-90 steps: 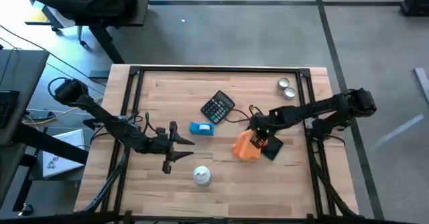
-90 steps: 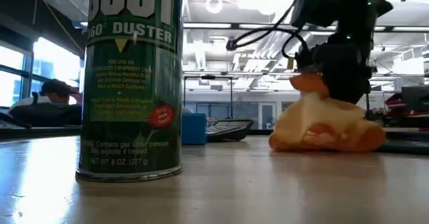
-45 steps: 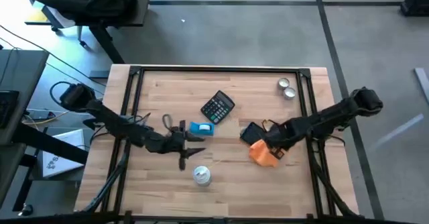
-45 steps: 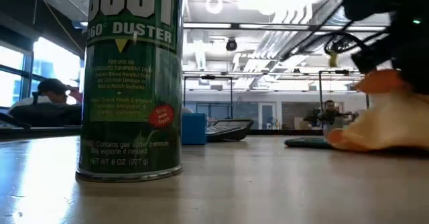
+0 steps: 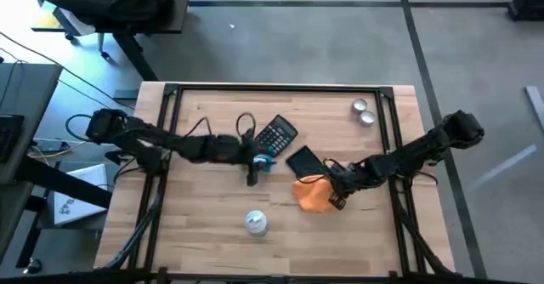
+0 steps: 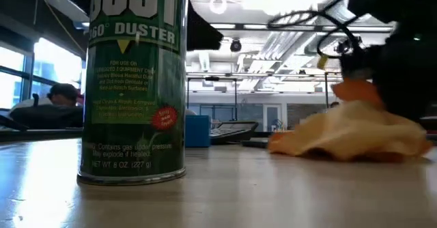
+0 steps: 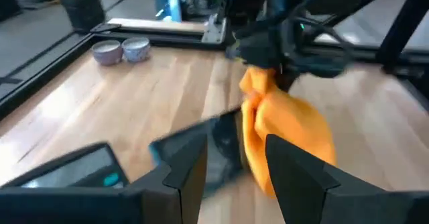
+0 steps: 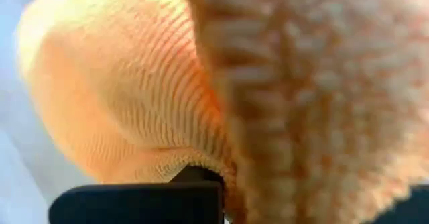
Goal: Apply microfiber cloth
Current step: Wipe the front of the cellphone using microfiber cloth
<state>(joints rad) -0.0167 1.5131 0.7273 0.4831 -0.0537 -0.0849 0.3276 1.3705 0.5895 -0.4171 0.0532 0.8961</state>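
Tabletop [image 5: 212,207] — right claw [image 5: 330,190] clamps microfiber cloth [image 5: 311,192]; left claw [image 5: 253,170] spread — fingertips blurred.

Two dark, near-black jointed arms, slender link tubes between bulkier rounded joint housings. Left arm [image 5: 170,144]: thick rounded shoulder housing at the base end, thin black cable looping free above the wrist section. Left hand [image 7: 231,163]: two matte black fingers [image 7: 191,174], flat-faced, angular, tapering to blunt wedge-shaped tips. Right arm [image 5: 416,152]: same dark finish, bulbous joint housing at the outer end, black cable running along the forearm link. Right hand [image 5: 336,186]: compact black block; small yellow-orange marking near the wrist. Screws and printed markings not discernible.
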